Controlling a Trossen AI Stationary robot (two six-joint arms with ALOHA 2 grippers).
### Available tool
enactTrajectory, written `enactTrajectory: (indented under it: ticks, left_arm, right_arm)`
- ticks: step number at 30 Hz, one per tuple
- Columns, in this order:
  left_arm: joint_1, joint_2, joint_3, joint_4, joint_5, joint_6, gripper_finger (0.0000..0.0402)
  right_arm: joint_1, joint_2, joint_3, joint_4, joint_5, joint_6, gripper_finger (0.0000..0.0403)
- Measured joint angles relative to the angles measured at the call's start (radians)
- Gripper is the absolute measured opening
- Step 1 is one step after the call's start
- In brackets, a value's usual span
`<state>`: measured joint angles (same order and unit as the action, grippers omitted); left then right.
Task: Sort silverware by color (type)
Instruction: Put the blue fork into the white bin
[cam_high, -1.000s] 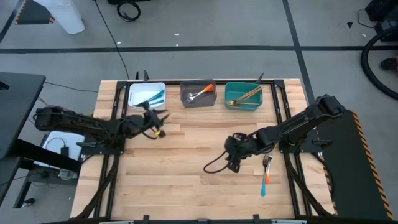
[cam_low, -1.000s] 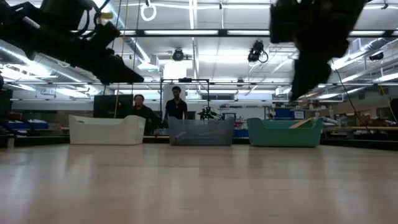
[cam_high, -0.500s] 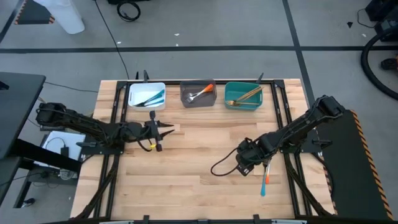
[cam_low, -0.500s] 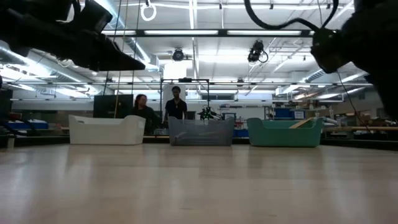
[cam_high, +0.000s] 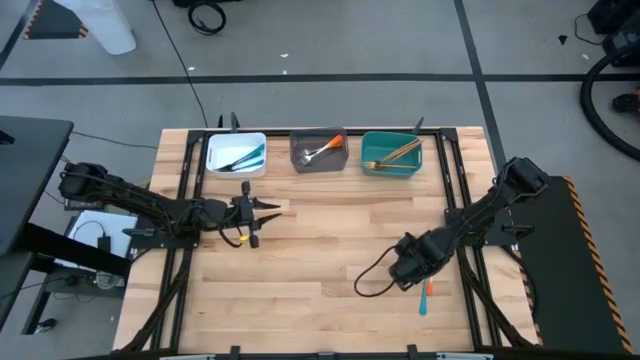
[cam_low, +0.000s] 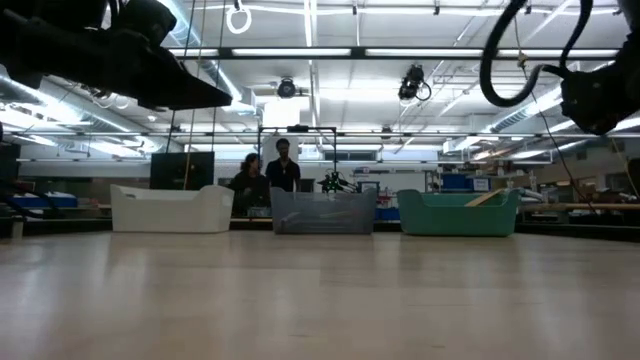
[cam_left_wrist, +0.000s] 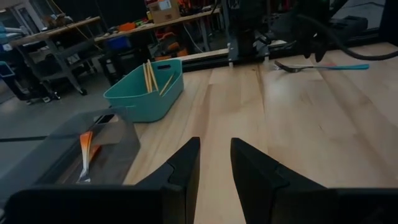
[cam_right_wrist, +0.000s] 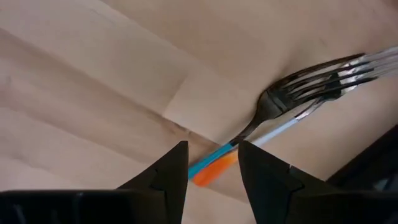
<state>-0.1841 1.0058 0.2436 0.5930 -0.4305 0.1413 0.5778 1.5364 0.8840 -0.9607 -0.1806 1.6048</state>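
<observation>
Orange and blue handles lay crossed, 2 forks (cam_right_wrist: 298, 93) touching near the table's right edge; the right gripper (cam_right_wrist: 212, 163) hung just above them, unclenched and empty; closing there could catch both; the left gripper (cam_left_wrist: 214, 163) waited, slightly parted, empty.

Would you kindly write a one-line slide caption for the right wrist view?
Right hand, fingers apart, poised over two overlapping forks on the wooden table, one blue-handled, one orange-handled.

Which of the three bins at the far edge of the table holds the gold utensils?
The teal rectangular bin, the rightmost in the high view, holds the gold utensils. The white bin and grey bin hold coloured-handled pieces.
</observation>
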Motion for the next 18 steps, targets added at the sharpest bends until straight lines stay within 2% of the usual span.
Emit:
enactTrajectory:
  ticks: [8,18]
  left_arm:
    - [0.002,0.002,0.000,0.002,0.000,0.001,0.0098]
    - [0.001,0.002,0.000,0.002,0.010,0.000,0.0098]
  right_arm:
    - [0.043,0.000,-0.067,0.071,-0.024,0.101,0.0129]
    - [0.052,0.000,-0.109,0.124,-0.031,0.121,0.0128]
